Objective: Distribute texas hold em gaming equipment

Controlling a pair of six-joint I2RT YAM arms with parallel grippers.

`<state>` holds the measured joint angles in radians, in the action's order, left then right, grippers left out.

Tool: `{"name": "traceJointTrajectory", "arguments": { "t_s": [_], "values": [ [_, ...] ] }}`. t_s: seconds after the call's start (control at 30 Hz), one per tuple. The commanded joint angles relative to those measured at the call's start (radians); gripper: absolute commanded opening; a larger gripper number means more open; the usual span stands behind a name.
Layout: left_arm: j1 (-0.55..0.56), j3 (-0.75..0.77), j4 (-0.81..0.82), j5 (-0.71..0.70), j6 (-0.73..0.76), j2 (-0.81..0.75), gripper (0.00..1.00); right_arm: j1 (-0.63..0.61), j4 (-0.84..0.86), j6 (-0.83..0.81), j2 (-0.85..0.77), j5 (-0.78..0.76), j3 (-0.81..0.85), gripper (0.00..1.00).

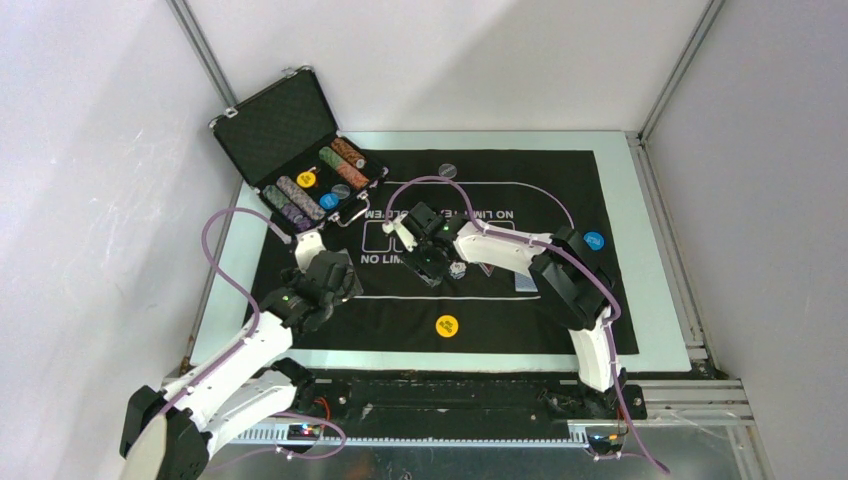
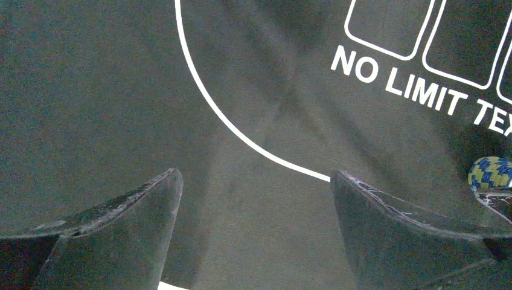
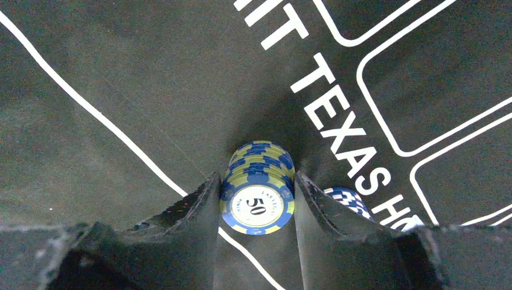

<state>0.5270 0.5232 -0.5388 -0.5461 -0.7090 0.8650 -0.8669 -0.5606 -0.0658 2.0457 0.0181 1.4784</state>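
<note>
A pale counter walled by white panels carried a black mat with white lettering. An open case stood at the counter's far-left corner, with rows of chips in it.

Right tool: jaws closed on a stack of blue-and-yellow chips, top chip marked 50, standing on the mat near its middle beside the word TEXAS. A blue-and-white chip lay just behind the right-hand finger.

Left tool: jaws fully apart above the mat's left part, holding nothing.

A yellow disc lay near the mat's near edge, a blue disc at its right edge, a dark disc at its far edge, and a blue card right of centre.
</note>
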Motion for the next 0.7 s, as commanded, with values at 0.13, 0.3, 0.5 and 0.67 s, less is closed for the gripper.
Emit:
{"name": "traceJointTrajectory", "arguments": {
  "t_s": [0.13,0.3,0.5,0.67],
  "values": [
    [-0.005,0.011,0.008,-0.012,-0.021,-0.006,1.00,0.005,0.005,0.033,-0.083,-0.011,0.047,0.26],
    [-0.005,0.010,0.009,-0.013,-0.021,-0.007,1.00,0.011,0.004,0.040,-0.094,-0.018,0.056,0.25],
    [-0.005,0.009,0.007,-0.026,-0.024,-0.012,1.00,0.055,-0.019,0.095,-0.089,-0.041,0.119,0.22],
    [-0.005,0.008,0.009,-0.047,-0.024,-0.011,1.00,0.153,-0.065,0.184,-0.036,-0.074,0.212,0.22]
  ]
}}
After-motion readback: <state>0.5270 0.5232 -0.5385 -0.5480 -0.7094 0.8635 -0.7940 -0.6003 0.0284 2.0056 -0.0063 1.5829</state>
